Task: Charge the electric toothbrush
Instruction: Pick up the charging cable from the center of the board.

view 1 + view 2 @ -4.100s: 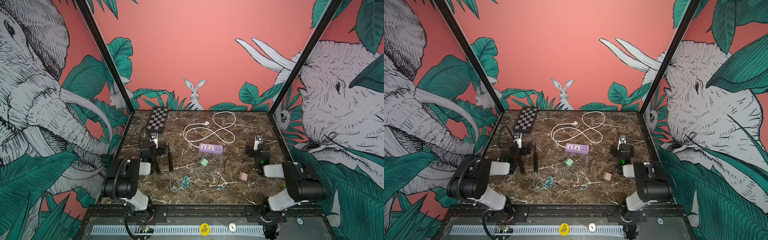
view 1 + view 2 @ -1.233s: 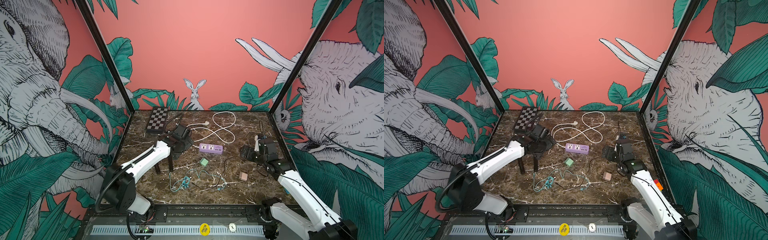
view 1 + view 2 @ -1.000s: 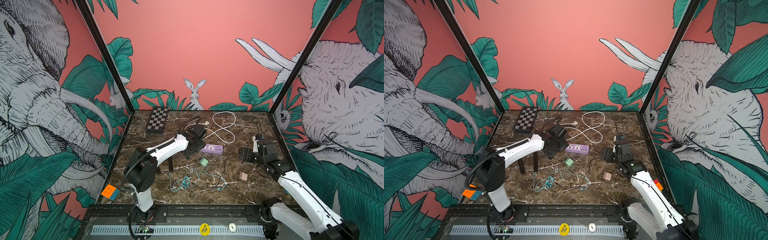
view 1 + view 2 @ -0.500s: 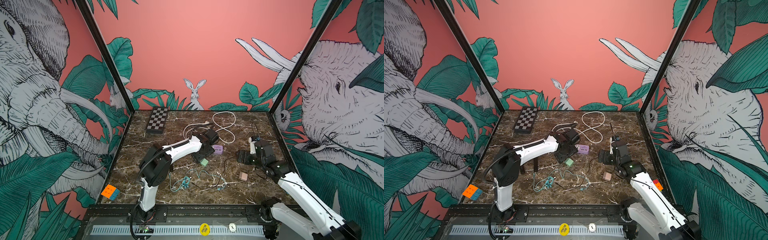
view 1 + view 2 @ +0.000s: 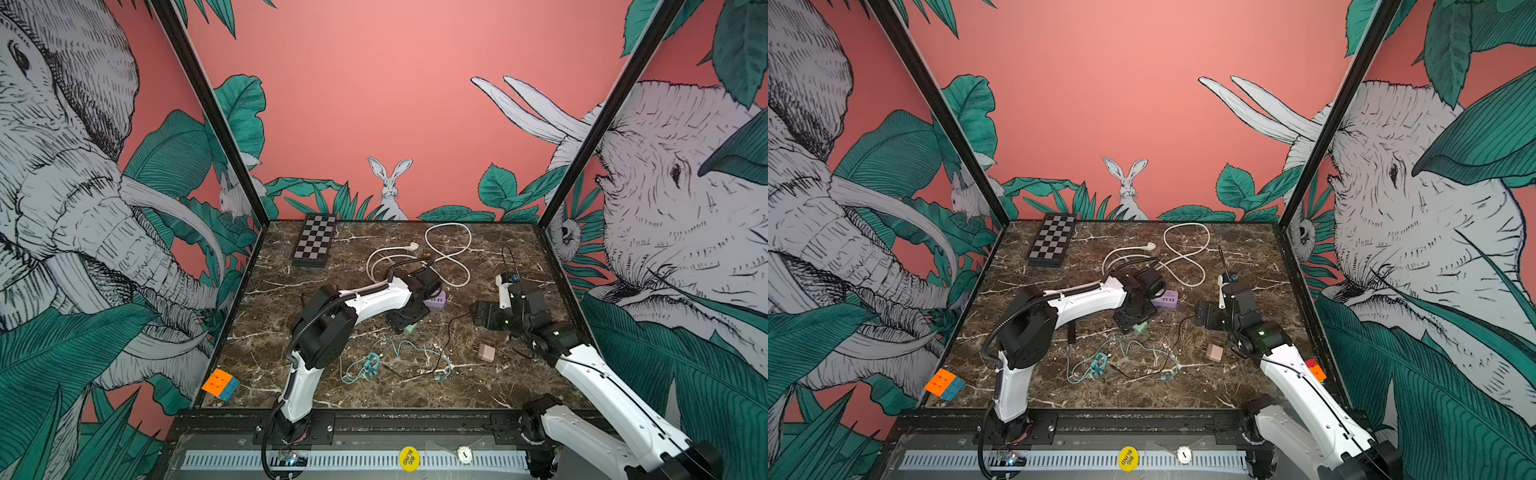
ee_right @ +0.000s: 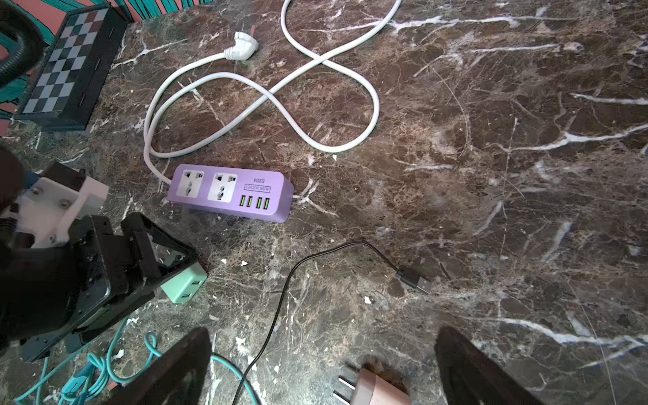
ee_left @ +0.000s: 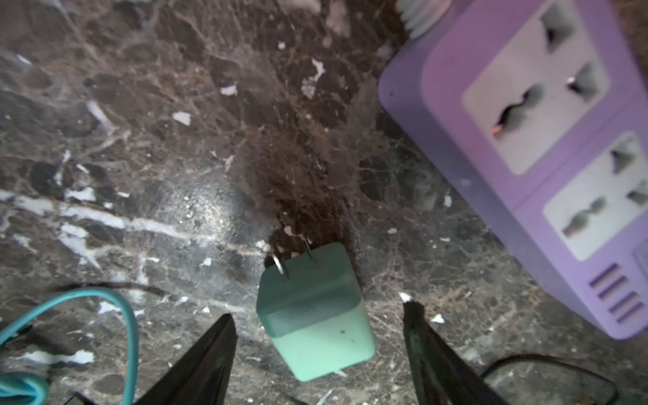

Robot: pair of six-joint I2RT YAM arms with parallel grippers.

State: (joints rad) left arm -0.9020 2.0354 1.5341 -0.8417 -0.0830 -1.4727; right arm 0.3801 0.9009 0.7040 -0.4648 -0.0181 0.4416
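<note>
The toothbrush (image 5: 1072, 332) lies on the table (image 5: 1225, 386), partly under the left arm (image 5: 1084, 303). Only a short dark piece shows in a top view, with its long axis running front to back; which end is the head I cannot tell. The left gripper (image 7: 317, 310) is open, with its fingers on both sides of the green adapter (image 7: 315, 329) but not touching it. The adapter lies on its side near the purple strip (image 7: 526, 157) — prongs pointing away from the gripper. The right gripper (image 6: 324, 333) is wide open and holds nothing — it is above the pink adapter (image 6: 380, 389).
</note>
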